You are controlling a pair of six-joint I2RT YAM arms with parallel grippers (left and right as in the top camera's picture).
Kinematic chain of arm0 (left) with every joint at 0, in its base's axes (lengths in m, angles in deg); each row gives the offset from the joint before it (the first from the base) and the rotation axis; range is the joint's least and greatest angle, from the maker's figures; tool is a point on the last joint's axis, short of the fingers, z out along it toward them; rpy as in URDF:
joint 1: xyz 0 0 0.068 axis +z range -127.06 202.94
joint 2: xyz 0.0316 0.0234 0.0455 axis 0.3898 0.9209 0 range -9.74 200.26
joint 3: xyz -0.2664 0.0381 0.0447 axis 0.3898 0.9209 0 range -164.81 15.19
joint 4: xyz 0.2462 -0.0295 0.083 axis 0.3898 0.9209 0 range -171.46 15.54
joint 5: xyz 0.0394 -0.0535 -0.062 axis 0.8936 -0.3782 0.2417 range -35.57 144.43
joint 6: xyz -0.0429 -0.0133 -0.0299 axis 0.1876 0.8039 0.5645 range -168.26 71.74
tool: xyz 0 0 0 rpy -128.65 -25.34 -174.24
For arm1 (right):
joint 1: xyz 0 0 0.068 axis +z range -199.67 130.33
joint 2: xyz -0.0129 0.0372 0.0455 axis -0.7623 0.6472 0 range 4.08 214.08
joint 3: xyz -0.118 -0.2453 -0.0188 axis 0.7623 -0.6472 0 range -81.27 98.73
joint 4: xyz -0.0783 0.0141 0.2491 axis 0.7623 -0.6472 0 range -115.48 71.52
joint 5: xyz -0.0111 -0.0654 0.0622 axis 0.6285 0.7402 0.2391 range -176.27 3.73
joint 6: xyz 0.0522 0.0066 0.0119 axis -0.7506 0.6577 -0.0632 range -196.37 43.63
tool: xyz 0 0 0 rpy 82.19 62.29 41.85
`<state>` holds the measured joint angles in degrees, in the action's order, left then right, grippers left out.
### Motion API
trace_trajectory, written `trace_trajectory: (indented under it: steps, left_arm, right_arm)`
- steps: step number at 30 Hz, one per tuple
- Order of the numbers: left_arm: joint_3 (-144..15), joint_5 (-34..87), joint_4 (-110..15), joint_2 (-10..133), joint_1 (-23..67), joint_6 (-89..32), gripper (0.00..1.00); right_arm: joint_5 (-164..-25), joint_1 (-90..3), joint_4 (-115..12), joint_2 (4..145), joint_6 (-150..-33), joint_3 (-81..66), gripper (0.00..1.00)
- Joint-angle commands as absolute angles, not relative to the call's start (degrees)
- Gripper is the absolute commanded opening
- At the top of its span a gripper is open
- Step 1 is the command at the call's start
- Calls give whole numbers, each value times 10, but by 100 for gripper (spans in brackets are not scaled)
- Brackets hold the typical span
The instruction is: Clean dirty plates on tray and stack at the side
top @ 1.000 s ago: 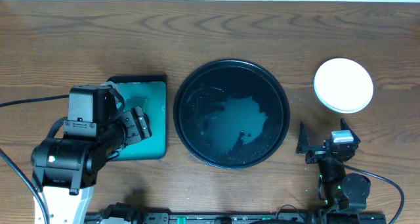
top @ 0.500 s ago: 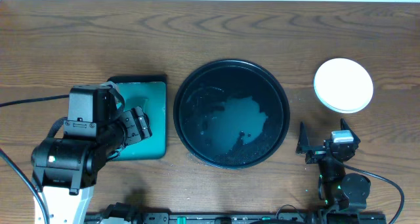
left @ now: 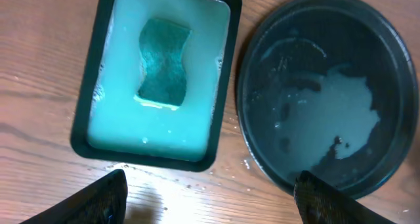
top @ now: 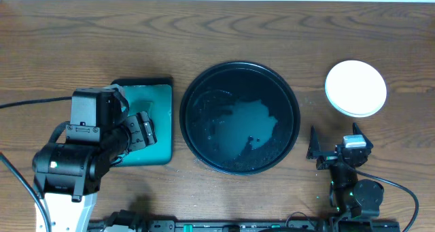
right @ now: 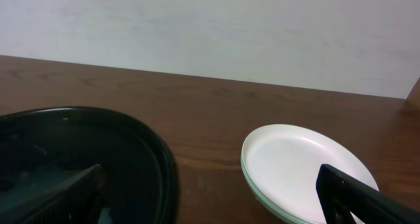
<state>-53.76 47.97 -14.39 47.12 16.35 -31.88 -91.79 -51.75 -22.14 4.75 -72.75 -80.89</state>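
The black tray (top: 294,118) sits mid-table and holds only a milky puddle and specks; no plate lies on it. The plates (top: 355,88) stand in one stack to its right, white on top, with a mint green edge showing beneath in the right wrist view (right: 298,165). My left gripper (top: 143,128) hangs open over the table at the teal tray's near edge, nothing between its fingers (left: 105,199). My right gripper (top: 335,143) is open and empty near the front edge, between the black tray (right: 161,159) and the plate stack.
A teal rectangular tray (left: 91,79) left of the black tray (left: 244,92) holds pale soapy liquid and a teal sponge (left: 163,63). Water drops (left: 197,184) dot the wood between them. A cable (top: 27,104) runs off the left edge.
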Motion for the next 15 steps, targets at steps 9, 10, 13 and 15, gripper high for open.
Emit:
trace_trajectory:
  steps: [9, 10, 13, 15]
  left_arm:
    - [-531, 582, -260, 394, 161, -514, 82]
    - [-528, 582, -276, 381, 161, -524, 82]
    - [-503, 582, -327, 342, 161, -543, 82]
    - [-470, 581, -370, 311, 161, -549, 82]
  right_arm:
    - [-912, -511, -224, 44, -720, -810, 99]
    - [-912, -511, -224, 44, -720, -810, 99]
    - [-912, -511, -224, 44, -720, -810, 99]
    - [-912, -511, -224, 44, -720, -810, 99]
